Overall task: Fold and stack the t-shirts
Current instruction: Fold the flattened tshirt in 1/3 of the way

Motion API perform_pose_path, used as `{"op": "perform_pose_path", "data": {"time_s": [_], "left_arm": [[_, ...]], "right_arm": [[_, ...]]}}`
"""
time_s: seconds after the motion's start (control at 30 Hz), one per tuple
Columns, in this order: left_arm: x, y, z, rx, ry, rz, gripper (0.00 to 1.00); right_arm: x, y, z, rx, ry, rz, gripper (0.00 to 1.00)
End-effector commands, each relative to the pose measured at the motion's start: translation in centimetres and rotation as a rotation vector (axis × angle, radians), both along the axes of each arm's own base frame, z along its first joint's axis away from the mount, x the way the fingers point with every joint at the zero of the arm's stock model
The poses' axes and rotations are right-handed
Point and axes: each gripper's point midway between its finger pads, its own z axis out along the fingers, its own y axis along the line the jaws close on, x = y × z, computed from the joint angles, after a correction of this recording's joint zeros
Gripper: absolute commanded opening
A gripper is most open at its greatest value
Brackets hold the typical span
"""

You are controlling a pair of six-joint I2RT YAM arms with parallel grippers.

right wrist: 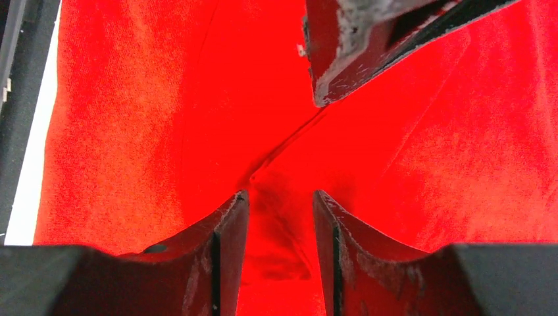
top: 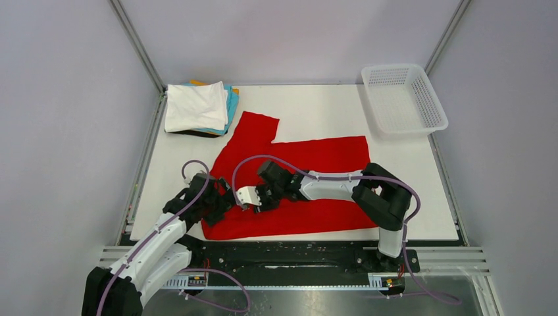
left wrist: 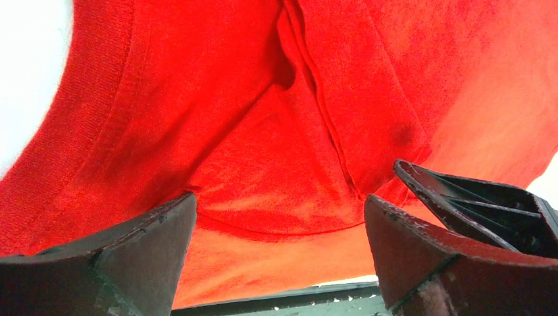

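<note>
A bright red t-shirt (top: pixel 309 178) lies spread on the white table (top: pixel 316 108), one sleeve pointing to the back. My left gripper (top: pixel 224 197) is open at the shirt's left edge, jaws wide apart with red cloth (left wrist: pixel 263 131) raised in front of them. My right gripper (top: pixel 253 201) is right beside it, jaws part open over a fold of the red shirt (right wrist: pixel 279 217). A crease runs from that fold toward a left finger (right wrist: pixel 349 52). A stack of folded t-shirts (top: pixel 197 105), white on top of cyan, orange and dark, sits at the back left.
A white plastic mesh basket (top: pixel 403 99) stands at the back right corner. The table's near edge and black rail (left wrist: pixel 276 303) lie just below the left gripper. Frame posts rise at the back corners.
</note>
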Motion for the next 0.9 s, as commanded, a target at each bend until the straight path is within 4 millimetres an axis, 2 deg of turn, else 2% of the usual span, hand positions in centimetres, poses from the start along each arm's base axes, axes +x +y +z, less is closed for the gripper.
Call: {"op": "perform_pose_path", "data": {"time_s": [0.0, 0.13, 0.33, 0.53, 0.63, 0.87], "left_arm": [[-0.8, 1.1, -1.2, 0.051, 0.031, 0.027, 0.99], [-1.1, 1.2, -1.3, 0.057, 0.038, 0.021, 0.99], [-1.2, 1.3, -1.4, 0.061, 0.039, 0.016, 0.99], [-1.2, 1.3, -1.4, 0.065, 0.038, 0.011, 0.99], [-1.2, 1.3, -1.4, 0.066, 0.036, 0.007, 0.99], [-1.4, 1.4, -1.4, 0.068, 0.046, 0.011, 0.99]], "right_arm": [[0.3, 0.1, 0.3, -0.040, -0.058, 0.043, 0.49], [1.1, -0.3, -1.0, -0.110, -0.102, 0.062, 0.49], [1.2, 1.0, -0.6, -0.079, -0.112, 0.081, 0.48], [1.8, 1.8, -0.1, -0.042, -0.127, 0.045, 0.40], [1.9, 2.0, 0.0, -0.038, -0.123, 0.035, 0.32], [3.0, 2.4, 0.7, -0.012, -0.125, -0.065, 0.01]]}}
